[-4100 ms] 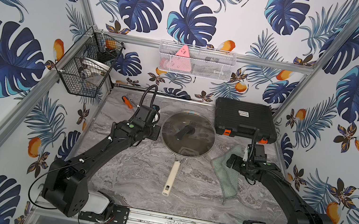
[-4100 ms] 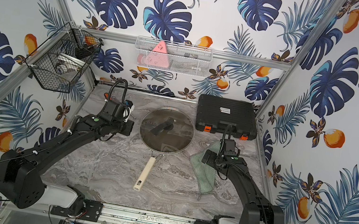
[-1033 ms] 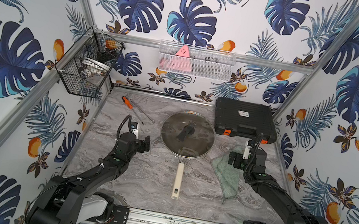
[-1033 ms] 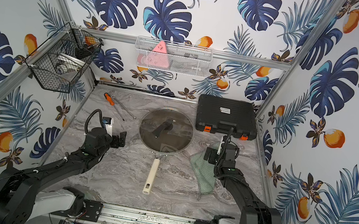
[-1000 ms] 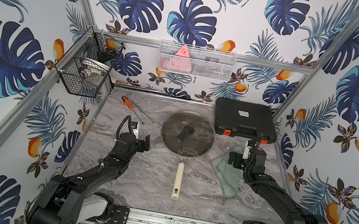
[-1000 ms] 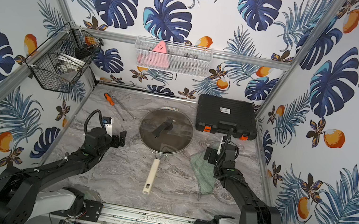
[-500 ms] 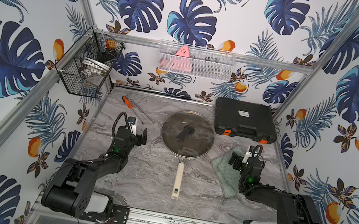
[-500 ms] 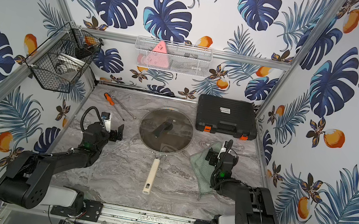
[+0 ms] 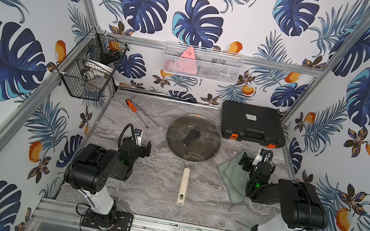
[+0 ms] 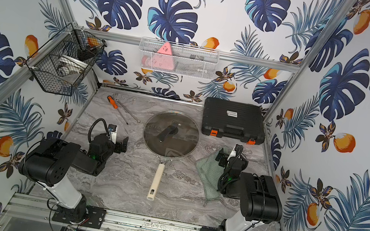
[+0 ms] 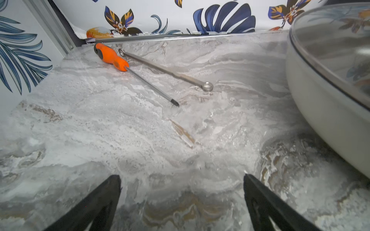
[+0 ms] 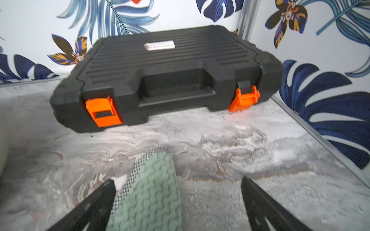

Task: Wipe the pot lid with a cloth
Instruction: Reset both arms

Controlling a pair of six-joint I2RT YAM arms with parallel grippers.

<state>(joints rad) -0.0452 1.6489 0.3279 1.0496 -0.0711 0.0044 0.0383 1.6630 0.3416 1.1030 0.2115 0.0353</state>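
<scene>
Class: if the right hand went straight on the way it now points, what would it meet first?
Likely the black tool case, across bare marble. The cloth lies low between the right hand's open fingers, so it might brush that first; depth is unclear.

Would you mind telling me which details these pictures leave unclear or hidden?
The cloth: one side hidden behind the right arm in both top views.
The pot lid: cut off by the frame edge in the left wrist view; smears cannot be judged.
The black case: label blurred in the right wrist view, too small in top views.
The wire basket: contents masked by its mesh.
</scene>
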